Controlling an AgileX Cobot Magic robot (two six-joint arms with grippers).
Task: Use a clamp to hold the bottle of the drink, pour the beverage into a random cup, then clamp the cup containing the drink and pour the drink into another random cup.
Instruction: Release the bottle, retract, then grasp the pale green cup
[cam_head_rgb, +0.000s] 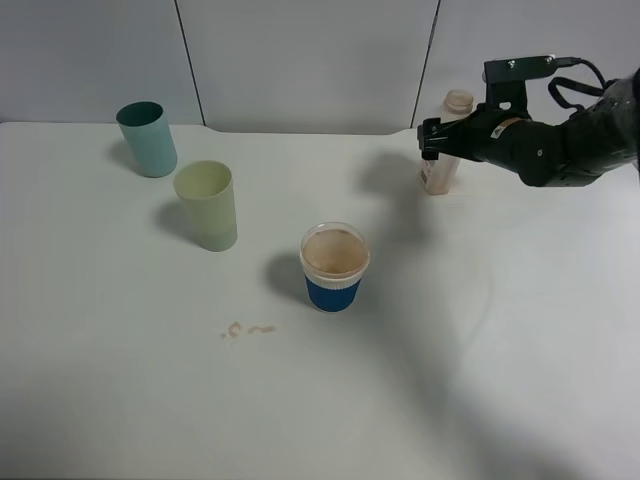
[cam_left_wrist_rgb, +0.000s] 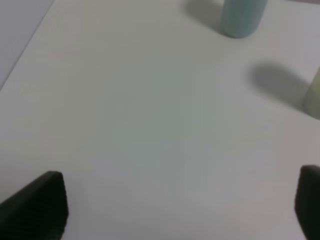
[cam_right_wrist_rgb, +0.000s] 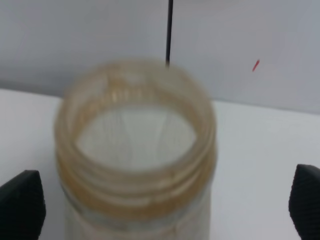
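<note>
The bottle (cam_head_rgb: 440, 172) stands upright at the back right, its wide capless neck (cam_right_wrist_rgb: 135, 150) filling the right wrist view. My right gripper (cam_head_rgb: 436, 140) (cam_right_wrist_rgb: 162, 205) is open, one fingertip (cam_right_wrist_rgb: 22, 205) on each side of the bottle with gaps showing. The pale yellow-green tumbler (cam_head_rgb: 207, 205) (cam_left_wrist_rgb: 314, 97) stands left of centre. The blue-sleeved paper cup (cam_head_rgb: 334, 266) is near the middle, brown inside. The drink is in the blue-sleeved cup; the bottle looks see-through from above. My left gripper (cam_left_wrist_rgb: 175, 205) is open over bare table and does not show in the exterior view.
A teal tumbler (cam_head_rgb: 147, 138) (cam_left_wrist_rgb: 242, 17) stands at the back left, behind the yellow-green one. A small brownish stain (cam_head_rgb: 248, 329) marks the white table in front of the cups. Grey wall panels close off the back edge.
</note>
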